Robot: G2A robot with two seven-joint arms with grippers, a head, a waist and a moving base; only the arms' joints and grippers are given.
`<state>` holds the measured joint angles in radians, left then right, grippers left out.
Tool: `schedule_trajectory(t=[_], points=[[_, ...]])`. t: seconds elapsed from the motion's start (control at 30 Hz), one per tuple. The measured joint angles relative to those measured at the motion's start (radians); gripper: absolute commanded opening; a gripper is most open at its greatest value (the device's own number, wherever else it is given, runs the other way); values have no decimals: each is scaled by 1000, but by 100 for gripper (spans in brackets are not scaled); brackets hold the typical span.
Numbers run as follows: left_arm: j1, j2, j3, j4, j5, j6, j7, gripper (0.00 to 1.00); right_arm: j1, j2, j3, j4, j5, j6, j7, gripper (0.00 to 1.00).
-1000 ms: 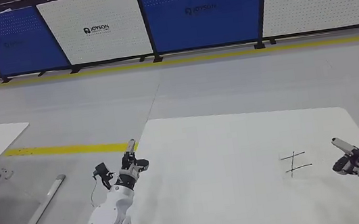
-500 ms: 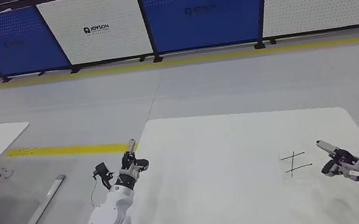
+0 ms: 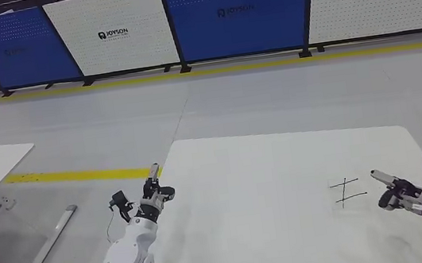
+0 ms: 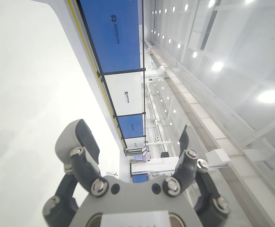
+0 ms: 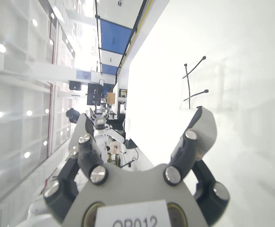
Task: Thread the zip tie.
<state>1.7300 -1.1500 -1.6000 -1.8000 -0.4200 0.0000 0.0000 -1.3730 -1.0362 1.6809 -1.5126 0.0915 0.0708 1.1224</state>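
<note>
The right gripper (image 5: 142,117) is spread wide and empty, near the zip ties (image 5: 188,86), three black strips lying crossed on the white table (image 3: 268,196). The left gripper (image 4: 133,129) also gapes empty.

white table (image 3: 264,172), black ties (image 3: 347,191) near its right edge. left gripper (image 4: 137,137) and right gripper (image 5: 142,117): pale grey shells, black links, silver screws, black ribbed pads (image 4: 87,139). behind, panels (image 3: 239,7) alternate blue and white, finely dotted. grey floor (image 3: 192,110) with yellow stripes (image 3: 80,175).
</note>
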Motion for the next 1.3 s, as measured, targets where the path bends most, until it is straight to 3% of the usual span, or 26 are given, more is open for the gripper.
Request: schedule_trajectory(t=[0.1,0.33,0.43,0.83,0.93,1.03,1.3], points=[[0,0,0,0,0,0,0,100,59,16,14,48,-28,-2,149,100],[0,0,0,0,0,0,0,100,173,31,-23,169,-81,25,182,100],[0,0,0,0,0,0,0,100,194,30,-41,201,-60,36,203,100],[0,0,0,0,0,0,0,100,192,30,-39,198,-60,35,202,100],[0,0,0,0,0,0,0,100,156,29,-23,140,-64,-4,127,100],[0,0,0,0,0,0,0,100,124,34,-22,86,-82,3,71,100],[0,0,0,0,0,0,0,100,202,41,-101,112,-146,41,113,100]])
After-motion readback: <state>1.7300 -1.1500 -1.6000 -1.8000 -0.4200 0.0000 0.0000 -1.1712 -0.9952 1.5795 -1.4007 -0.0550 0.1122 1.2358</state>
